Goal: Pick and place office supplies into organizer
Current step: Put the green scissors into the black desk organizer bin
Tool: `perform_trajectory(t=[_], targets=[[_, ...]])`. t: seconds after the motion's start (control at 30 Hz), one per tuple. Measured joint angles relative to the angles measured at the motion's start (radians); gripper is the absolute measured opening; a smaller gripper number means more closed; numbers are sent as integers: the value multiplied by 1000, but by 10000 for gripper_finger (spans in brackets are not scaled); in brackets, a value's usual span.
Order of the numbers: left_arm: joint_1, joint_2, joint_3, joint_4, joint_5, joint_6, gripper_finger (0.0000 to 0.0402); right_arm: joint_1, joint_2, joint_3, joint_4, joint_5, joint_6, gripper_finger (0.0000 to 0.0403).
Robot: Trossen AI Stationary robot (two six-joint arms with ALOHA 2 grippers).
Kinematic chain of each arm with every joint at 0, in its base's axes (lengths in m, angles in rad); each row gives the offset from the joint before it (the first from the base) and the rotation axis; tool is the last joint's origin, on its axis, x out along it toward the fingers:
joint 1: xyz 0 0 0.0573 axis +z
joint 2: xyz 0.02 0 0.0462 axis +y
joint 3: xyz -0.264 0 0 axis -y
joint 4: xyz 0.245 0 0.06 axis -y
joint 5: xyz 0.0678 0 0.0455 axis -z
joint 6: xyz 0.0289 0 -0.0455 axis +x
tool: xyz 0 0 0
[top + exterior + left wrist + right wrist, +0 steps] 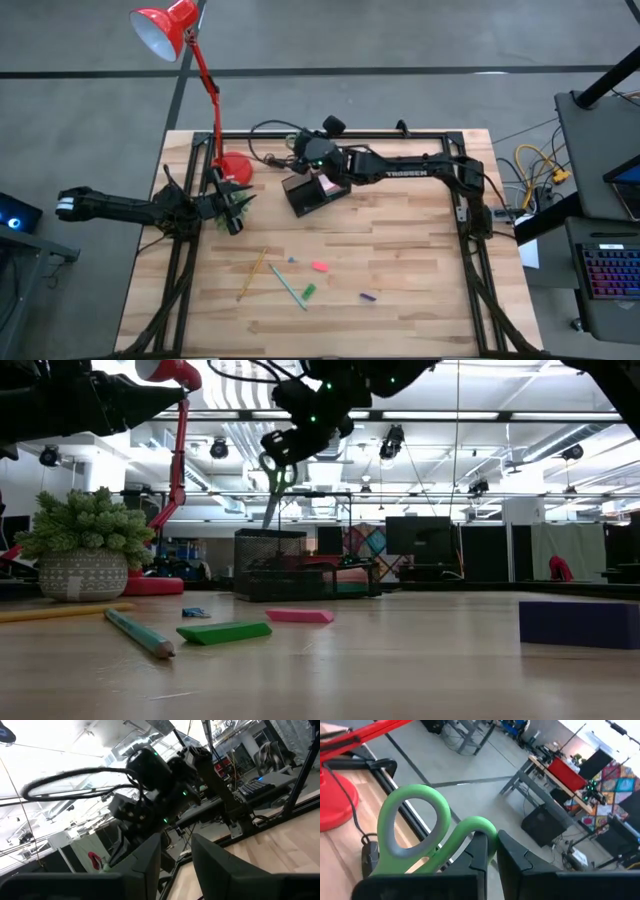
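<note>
Scissors above organizer, lamp beside

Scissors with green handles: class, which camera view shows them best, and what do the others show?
The right wrist view: the scissors fill the picture, their green handle loops clamped by the right gripper. The low view shows them hanging blades-down above the organizer. The high view shows a bit of green handle beside the right gripper; the left wrist view shows a bit of it too.

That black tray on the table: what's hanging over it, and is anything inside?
Above the black organizer, the right gripper holds green-handled scissors, blades pointing down. Something pink shows inside; the arm hides part of the organizer.
</note>
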Motion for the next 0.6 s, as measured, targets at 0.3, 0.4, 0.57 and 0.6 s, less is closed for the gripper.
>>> perform_trajectory(t=[0.3, 0.4, 0.57, 0.6], targets=[[0, 1, 0, 0, 0, 0, 96, -1, 0, -190, 334, -80, -177, 13], [0, 0, 0, 0, 0, 0, 96, 0, 0, -254, 451, -124, -227, 13], [0, 1, 0, 0, 0, 0, 96, 0, 0, -336, 572, -136, -283, 13], [0, 1, 0, 0, 0, 0, 96, 0, 0, -349, 590, -145, -287, 13]])
